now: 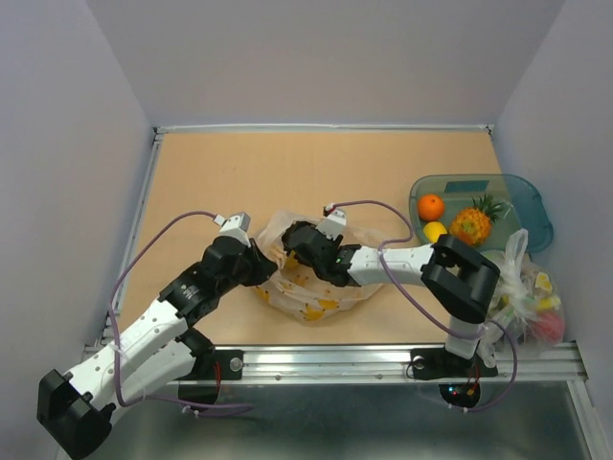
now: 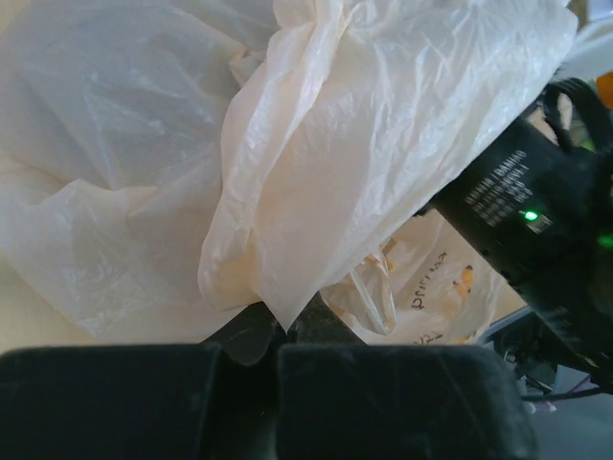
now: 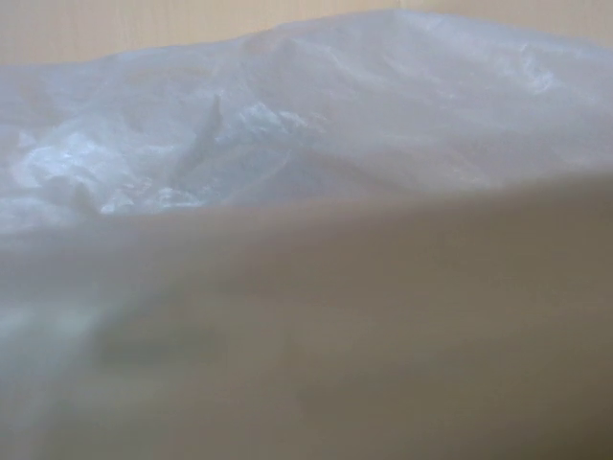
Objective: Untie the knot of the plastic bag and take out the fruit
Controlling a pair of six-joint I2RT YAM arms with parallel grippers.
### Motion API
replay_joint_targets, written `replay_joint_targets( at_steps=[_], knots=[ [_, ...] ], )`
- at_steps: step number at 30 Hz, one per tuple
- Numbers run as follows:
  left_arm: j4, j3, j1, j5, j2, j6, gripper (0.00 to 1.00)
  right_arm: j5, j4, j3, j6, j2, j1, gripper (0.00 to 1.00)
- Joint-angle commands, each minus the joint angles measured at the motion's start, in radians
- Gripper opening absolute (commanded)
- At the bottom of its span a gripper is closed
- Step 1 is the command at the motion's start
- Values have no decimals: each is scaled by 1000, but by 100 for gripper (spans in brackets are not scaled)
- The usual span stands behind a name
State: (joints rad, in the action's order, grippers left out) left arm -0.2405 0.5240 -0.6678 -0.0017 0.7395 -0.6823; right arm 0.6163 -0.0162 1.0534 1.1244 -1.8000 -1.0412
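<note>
The left gripper clamps its jaws on a fold of the thin whitish-peach plastic bag, probably lifting its mouth open for the right gripper. Plastic covers that one's jaws, so I cannot tell how they stand.

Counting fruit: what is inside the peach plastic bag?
Through the plastic bag only yellow-orange patches show, print or fruit unclear. The right gripper and folds cover the rest.

The plastic bag is showing translucent whitish-peach, speckled with orange-yellow marks. The tabletop is looking tan, the tray teal, the lemon yellow, the pineapple orange under a green crown.
</note>
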Motion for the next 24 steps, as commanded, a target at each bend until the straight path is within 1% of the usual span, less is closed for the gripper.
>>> replay_joint_targets(
  at_steps=[1,3,6,10,11,13,14,15,16,18,19,22,24],
  knots=[
    [9,-16,-6,52,-45,-19,0,82,-44,92,28,-73,-2,85],
    [3,-21,-6,52,-63,-20,0,82,-42,108,40,-110,-2,84],
    [-10,-21,-6,51,-84,-22,0,86,-39,109,60,-134,-3,80],
    [1,-38,-7,55,-88,-29,0,94,-30,85,81,-150,-3,68],
    [4,-38,-7,60,-83,-29,0,100,-30,74,92,-142,-3,57],
    [7,-42,-7,58,-77,-29,0,103,-30,48,94,-131,-3,45],
    [7,-42,-7,51,-72,-29,0,102,-30,40,92,-113,-3,29],
    [9,-45,-7,46,-71,-33,0,100,-30,31,89,-101,-2,22],
    [12,-50,-7,42,-69,-34,0,97,-30,11,87,-88,-3,12],
    [20,-56,-7,35,-63,-37,0,89,-30,-21,65,-46,-2,2],
    [20,-58,-7,29,-60,-39,0,85,-30,-32,54,-29,-3,1],
    [23,-59,-7,11,-55,-45,0,45,-30,-64,14,36,-3,1],
    [18,-58,-7,-58,-48,-46,0,4,-28,-99,-21,88,-2,1]
  ],
)
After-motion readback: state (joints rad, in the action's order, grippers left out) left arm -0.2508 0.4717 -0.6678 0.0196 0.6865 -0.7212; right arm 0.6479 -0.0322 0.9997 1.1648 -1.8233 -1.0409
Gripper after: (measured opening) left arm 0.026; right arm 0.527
